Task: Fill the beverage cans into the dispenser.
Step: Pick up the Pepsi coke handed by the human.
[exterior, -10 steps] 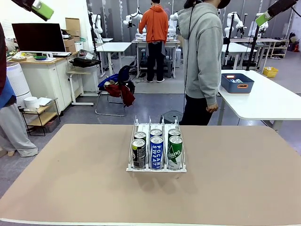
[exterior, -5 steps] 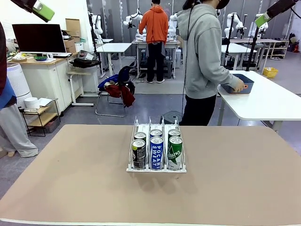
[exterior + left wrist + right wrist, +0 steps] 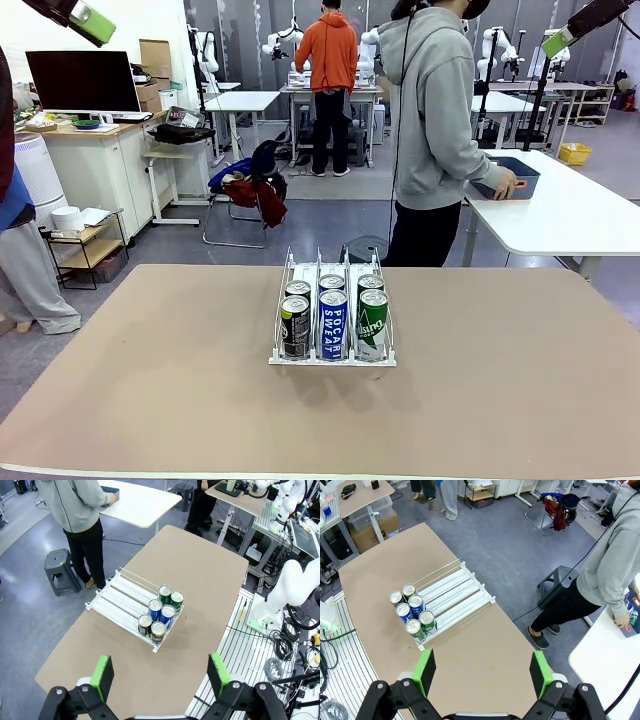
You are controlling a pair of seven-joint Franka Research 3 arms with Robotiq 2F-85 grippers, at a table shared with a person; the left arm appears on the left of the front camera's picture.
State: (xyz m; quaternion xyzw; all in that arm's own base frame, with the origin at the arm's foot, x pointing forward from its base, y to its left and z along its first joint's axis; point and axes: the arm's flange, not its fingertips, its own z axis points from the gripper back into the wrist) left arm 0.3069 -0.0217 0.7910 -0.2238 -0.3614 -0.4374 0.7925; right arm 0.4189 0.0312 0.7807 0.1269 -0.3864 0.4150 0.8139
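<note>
Left gripper (image 3: 161, 674): jaws spread wide, nothing between the green pads, high over the table (image 3: 200, 570).
Right gripper (image 3: 482, 672): likewise spread wide, empty, up high.
Dispenser (image 3: 303, 268): mid-table, nearer the far edge.
Beverage cans (image 3: 333, 325): six, two per lane, at the near end.
Writing: "POCARI SWEAT" on the blue front can; other labels unreadable.

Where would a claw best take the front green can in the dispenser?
Probably by its upper rim, straight from above: the front green can stands upright, hemmed by the Pocari Sweat can, the rear green can and the dispenser's wires.
</note>
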